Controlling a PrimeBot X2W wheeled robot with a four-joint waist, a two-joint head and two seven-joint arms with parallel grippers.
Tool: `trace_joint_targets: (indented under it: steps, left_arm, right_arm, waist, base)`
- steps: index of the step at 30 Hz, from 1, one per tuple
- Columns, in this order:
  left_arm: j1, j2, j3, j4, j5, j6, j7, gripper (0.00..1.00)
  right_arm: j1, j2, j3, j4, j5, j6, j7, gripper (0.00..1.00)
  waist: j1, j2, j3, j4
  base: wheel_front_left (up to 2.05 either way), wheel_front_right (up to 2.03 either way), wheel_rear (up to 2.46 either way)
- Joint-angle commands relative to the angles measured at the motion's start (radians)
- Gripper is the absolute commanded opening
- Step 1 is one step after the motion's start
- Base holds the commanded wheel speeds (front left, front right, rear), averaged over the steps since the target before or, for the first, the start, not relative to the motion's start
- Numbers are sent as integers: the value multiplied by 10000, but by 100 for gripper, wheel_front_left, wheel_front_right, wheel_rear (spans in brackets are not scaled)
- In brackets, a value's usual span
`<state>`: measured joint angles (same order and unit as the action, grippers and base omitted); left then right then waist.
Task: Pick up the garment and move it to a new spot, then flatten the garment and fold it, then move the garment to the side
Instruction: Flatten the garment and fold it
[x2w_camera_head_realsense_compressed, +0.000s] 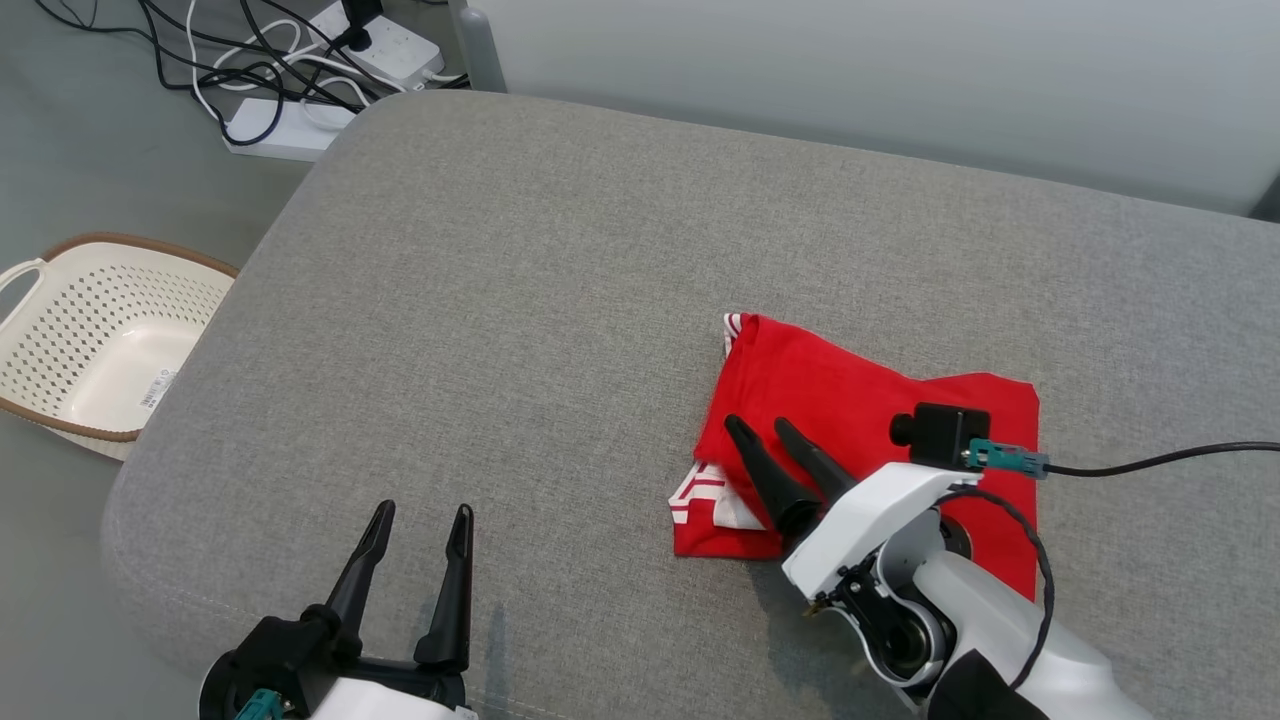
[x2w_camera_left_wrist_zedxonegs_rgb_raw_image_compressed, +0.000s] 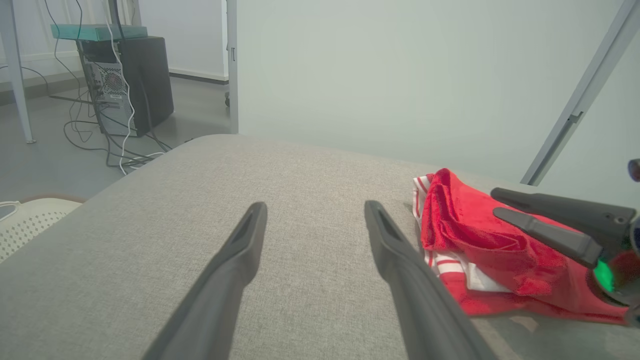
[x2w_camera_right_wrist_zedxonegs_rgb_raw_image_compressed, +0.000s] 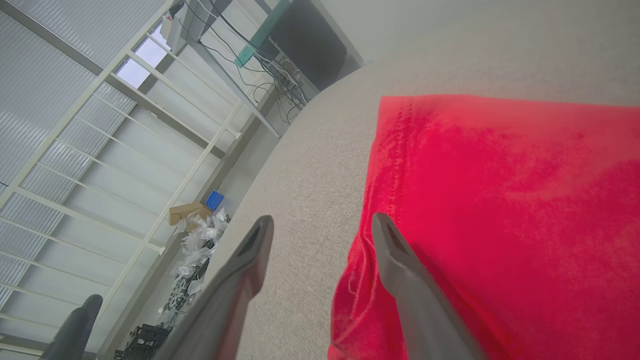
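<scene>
Surface: grey woven upholstered cushion (x2w_camera_head_realsense_compressed: 560, 300), rounded corners, pale wall behind. Grey floor to its left carries a cream perforated basket (x2w_camera_head_realsense_compressed: 100, 310) with a brown rim, and white power strips (x2w_camera_head_realsense_compressed: 390, 45) in a tangle of black and white cables.

Red garment (x2w_camera_head_realsense_compressed: 850, 400) with white-striped trim lies folded on the cushion's right half, about midway between front and back.

Right hand (x2w_camera_head_realsense_compressed: 762, 428) released, fingers apart above the garment's left part, nothing between them. Left hand (x2w_camera_head_realsense_compressed: 423, 515) also spread wide, empty, over bare cushion at the front left, well apart from the garment.

Left wrist view adds a black computer tower (x2w_camera_left_wrist_zedxonegs_rgb_raw_image_compressed: 145, 80) on the floor and the garment's bunched layers (x2w_camera_left_wrist_zedxonegs_rgb_raw_image_compressed: 465, 225) side-on. Right wrist view adds ribbed, white-framed wall panels (x2w_camera_right_wrist_zedxonegs_rgb_raw_image_compressed: 75, 125) and a cardboard box (x2w_camera_right_wrist_zedxonegs_rgb_raw_image_compressed: 185, 212); one finger (x2w_camera_right_wrist_zedxonegs_rgb_raw_image_compressed: 400, 265) over red cloth, the other over grey.
</scene>
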<state>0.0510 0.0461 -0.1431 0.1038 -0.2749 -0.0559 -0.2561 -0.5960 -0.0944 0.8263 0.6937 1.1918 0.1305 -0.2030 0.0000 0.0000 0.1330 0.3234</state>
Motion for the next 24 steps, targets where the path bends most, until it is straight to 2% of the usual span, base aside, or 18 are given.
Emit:
trace_joint_targets:
  steps: [1,7,12,16,20,24]
  left_arm:
    - [-490,41,303,-234,-24,41,-57,100]
    - [-481,41,377,-208,9,33,-57,100]
    - [-467,41,449,-261,-8,51,-57,100]
    - [-485,41,566,-329,-243,30,-57,100]
    - [-589,41,773,-506,-469,7,-57,100]
    - [-660,41,908,-649,-541,46,-57,100]
  right_arm:
    - [-229,187,141,-253,97,2,-126,100]
    - [-277,103,721,-871,373,2,-255,100]
    - [-423,-462,499,-1086,-547,2,-565,100]
    - [-140,-674,-1047,-1339,-2195,2,-582,100]
    - [521,-556,-2625,-1857,-4101,2,-585,100]
    - [1218,-349,-3668,-2402,-5757,2,-586,100]
  waist:
    - [0,0,-8,9]
    - [0,0,-82,-34]
    - [0,0,-176,-345]
    - [0,0,-216,-788]
    - [0,0,-243,-1307]
    - [0,0,-307,-1829]
  base:
    - [0,0,0]
    - [0,0,0]
    - [0,0,0]
    - [0,0,0]
    - [0,0,0]
    - [0,0,0]
